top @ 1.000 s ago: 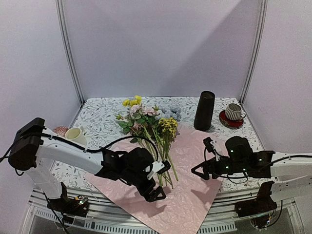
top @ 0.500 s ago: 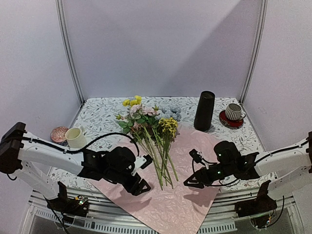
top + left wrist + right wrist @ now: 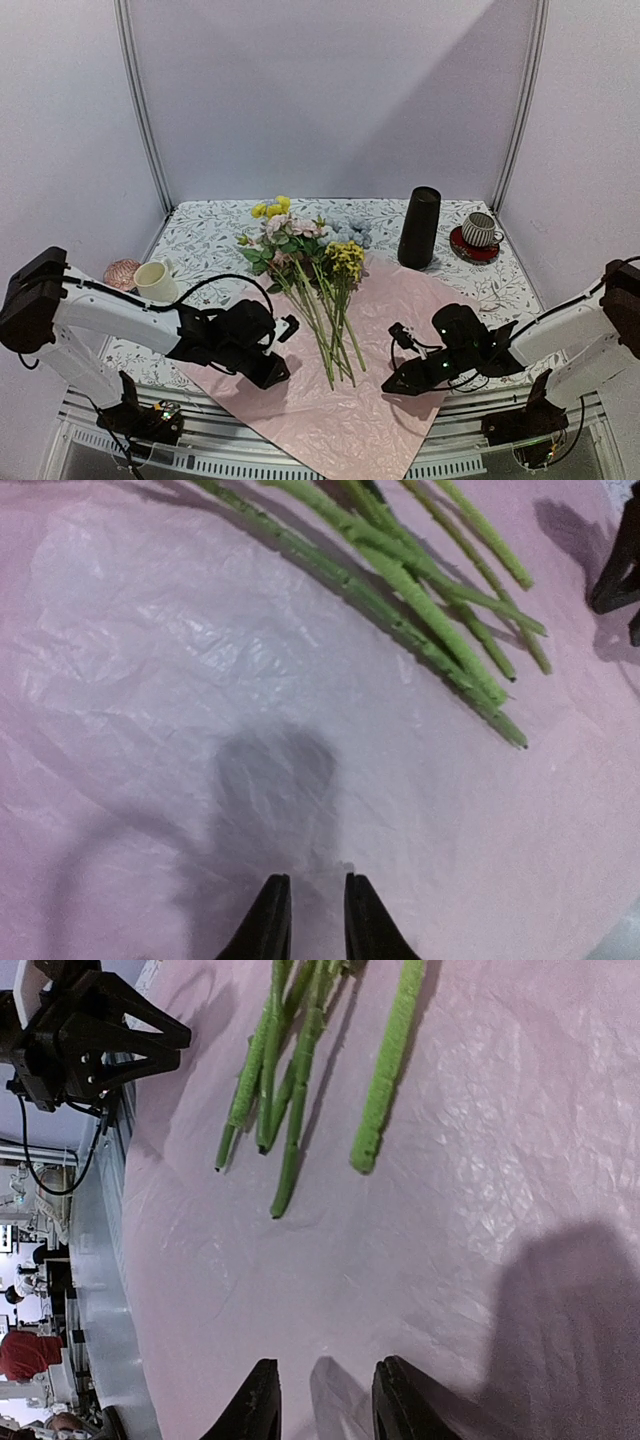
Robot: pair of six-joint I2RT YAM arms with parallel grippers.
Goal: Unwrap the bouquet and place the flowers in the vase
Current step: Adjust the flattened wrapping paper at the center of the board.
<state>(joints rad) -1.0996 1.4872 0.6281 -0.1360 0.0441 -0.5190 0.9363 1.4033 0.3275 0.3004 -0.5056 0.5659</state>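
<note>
**Top view.** Flowers (image 3: 300, 250) loose on the spread-out pink wrapping paper (image 3: 340, 420), no longer bundled: heads toward the far wall, green stems fanned toward the arms. Black vase (image 3: 419, 228) upright on the far right of the table, well apart from the flowers, nothing showing above its rim. Ribbed cup (image 3: 480, 230) on a red saucer (image 3: 470, 252) just right of the vase. Cream cup (image 3: 152, 280) and a small pinkish object (image 3: 122, 270) at the left edge. Tablecloth (image 3: 210, 240) white with a grey leaf-and-flower print; near corner of the paper hanging over the table's front edge. Pale lilac walls, with two slim metal posts (image 3: 140, 100) at the back corners.

**Left wrist view.** Left gripper (image 3: 308, 880) low over the crinkled paper, only a narrow slit between the black fingertips (image 3: 268, 920). Unclear whether any paper is pinched. Stem ends (image 3: 420, 610) up and to the right, apart from the tips.

**Right wrist view.** Right gripper (image 3: 322, 1370) also down at the paper, fingers clearly apart, a small raised crease of paper between them. Not clear whether the crease is gripped. Cut stem ends (image 3: 385, 1070) ahead, not touching. Left gripper again at the upper left, with a blurred strip of room beyond the table edge.
</note>
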